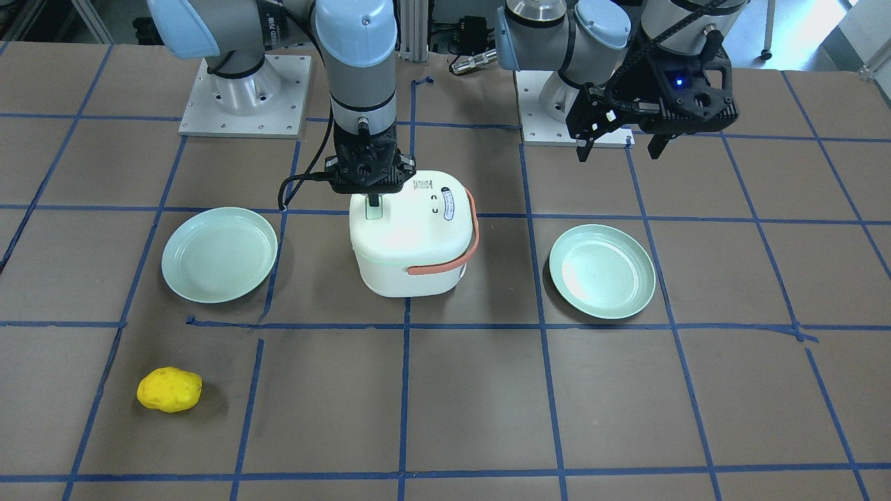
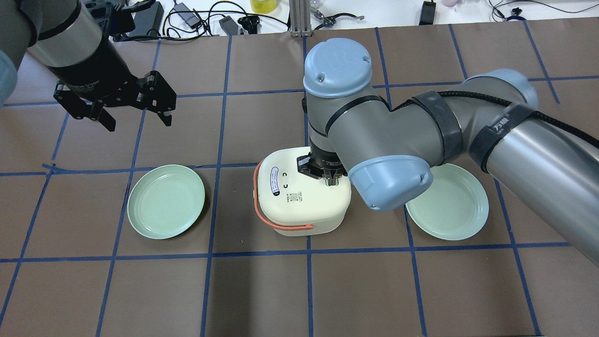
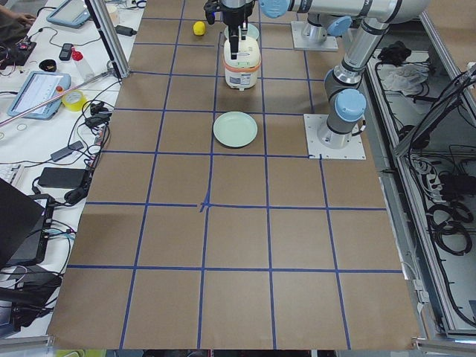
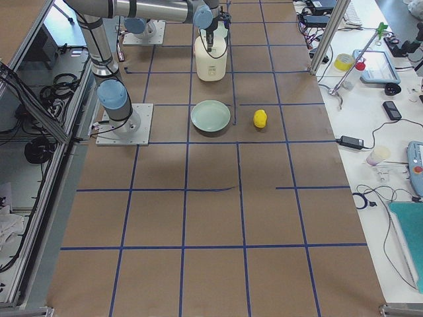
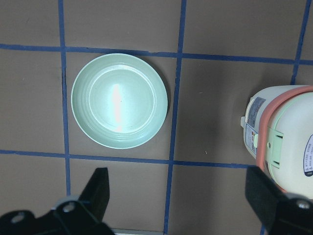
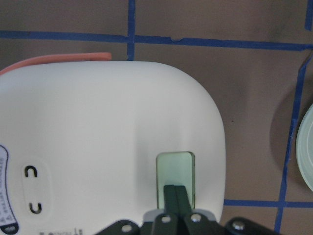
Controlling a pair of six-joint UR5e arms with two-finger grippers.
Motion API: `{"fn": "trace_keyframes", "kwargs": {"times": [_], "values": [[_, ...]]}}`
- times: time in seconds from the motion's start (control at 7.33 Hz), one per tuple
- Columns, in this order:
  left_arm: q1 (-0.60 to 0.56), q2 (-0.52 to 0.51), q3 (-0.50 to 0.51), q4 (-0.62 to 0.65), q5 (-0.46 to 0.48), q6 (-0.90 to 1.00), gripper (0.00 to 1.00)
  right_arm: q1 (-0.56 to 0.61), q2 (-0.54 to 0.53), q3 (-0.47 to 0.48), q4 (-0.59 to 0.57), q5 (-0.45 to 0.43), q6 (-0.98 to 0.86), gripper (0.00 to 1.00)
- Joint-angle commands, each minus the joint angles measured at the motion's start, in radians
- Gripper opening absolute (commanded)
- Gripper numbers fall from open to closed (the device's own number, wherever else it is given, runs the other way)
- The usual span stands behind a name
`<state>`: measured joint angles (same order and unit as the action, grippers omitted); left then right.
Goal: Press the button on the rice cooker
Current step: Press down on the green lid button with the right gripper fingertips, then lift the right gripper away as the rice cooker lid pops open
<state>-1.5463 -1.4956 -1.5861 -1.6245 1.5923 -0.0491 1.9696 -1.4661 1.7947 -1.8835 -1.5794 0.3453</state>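
Right fingers [image 6: 170,196] together, tips on green button [image 6: 175,166] atop rice cooker [image 6: 98,122].

"万级" on right arm's strap [image 2: 503,126]

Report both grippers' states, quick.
Left gripper: open, holding nothing.
Right gripper: shut, gripping nothing, tips at the green button.

Light: bright, even, from overhead. You see only soft, short shadows on the table [image 1: 473,403]. Glare: a white streak on the plate [image 5: 117,100] in the left wrist view; the rice cooker [image 1: 411,236] top reads nearly washed out. Focus sharp.
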Motion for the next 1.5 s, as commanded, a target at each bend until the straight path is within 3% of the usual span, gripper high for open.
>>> {"fn": "trace_keyframes", "kwargs": {"times": [0.0,0.14,0.27,0.41,0.82,1.36], "values": [[0.0,0.0,0.0,0.0,0.0,0.0,1.0,0.0,0.006,0.0,0.0,0.001,0.0,0.0],[0.0,0.0,0.0,0.0,0.0,0.0,1.0,0.0,0.006,-0.003,0.001,-0.001,-0.002,0.0],[0.0,0.0,0.0,0.0,0.0,0.0,1.0,0.0,0.003,-0.02,0.004,-0.016,-0.002,0.28],[0.0,0.0,0.0,0.0,0.0,0.0,1.0,-0.002,-0.006,-0.034,0.004,-0.02,-0.002,0.99],[0.0,0.0,0.0,0.0,0.0,0.0,1.0,-0.056,-0.006,-0.217,0.121,-0.112,-0.101,1.0],[0.0,0.0,0.0,0.0,0.0,0.0,1.0,-0.25,-0.033,-0.325,0.175,-0.088,-0.169,1.0]]}}
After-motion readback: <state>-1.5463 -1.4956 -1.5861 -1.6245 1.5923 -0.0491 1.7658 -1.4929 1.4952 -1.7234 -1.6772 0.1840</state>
